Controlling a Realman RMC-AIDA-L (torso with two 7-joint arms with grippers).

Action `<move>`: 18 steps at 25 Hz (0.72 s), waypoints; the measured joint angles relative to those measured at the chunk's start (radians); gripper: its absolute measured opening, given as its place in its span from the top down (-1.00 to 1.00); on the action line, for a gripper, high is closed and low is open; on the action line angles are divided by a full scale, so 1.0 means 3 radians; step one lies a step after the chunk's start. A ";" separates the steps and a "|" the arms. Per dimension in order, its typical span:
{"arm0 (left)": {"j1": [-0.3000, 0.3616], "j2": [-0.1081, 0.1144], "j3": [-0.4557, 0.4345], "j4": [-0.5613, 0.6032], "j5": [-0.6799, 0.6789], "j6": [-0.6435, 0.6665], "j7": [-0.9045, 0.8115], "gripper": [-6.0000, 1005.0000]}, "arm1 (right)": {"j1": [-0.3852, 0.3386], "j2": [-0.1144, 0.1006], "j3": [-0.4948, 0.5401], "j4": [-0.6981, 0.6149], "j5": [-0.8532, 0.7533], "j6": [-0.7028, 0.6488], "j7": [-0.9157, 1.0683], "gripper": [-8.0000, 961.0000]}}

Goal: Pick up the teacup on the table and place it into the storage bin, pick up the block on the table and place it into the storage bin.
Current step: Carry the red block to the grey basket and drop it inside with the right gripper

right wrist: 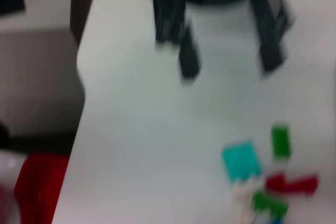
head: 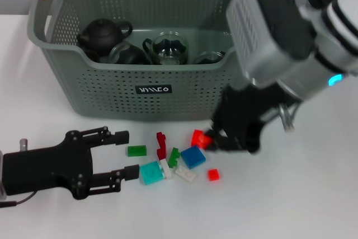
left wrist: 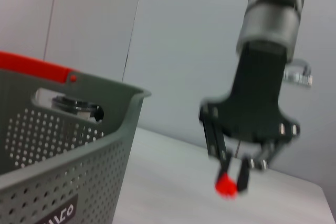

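Observation:
The grey-green storage bin (head: pixel 140 90) stands at the back of the white table (head: pixel 313 194). Inside it a glass teacup (head: pixel 168 48) sits beside a dark teapot (head: pixel 100 34). In front of the bin, my right gripper (head: pixel 204 140) is shut on a red block (head: pixel 198 137) well above the table; the left wrist view shows the same gripper (left wrist: pixel 231 179) pinching the block (left wrist: pixel 227 185). My left gripper (head: pixel 128 154) is held above the table at the front left, open, with its fingers pointing at the block pile.
Loose blocks lie between the two grippers: green (head: pixel 136 150), cyan (head: pixel 150 172), blue (head: pixel 193 157), white (head: pixel 184 173) and a small red one (head: pixel 213 174). The right wrist view shows the cyan block (right wrist: pixel 241 160) and the table's edge (right wrist: pixel 81 72).

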 joint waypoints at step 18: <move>-0.0055 -0.0009 -0.0034 -0.0020 0.0147 0.0028 0.0047 -0.47 | 0.0563 -0.0028 0.0894 0.0506 0.0162 0.1646 0.0386 0.70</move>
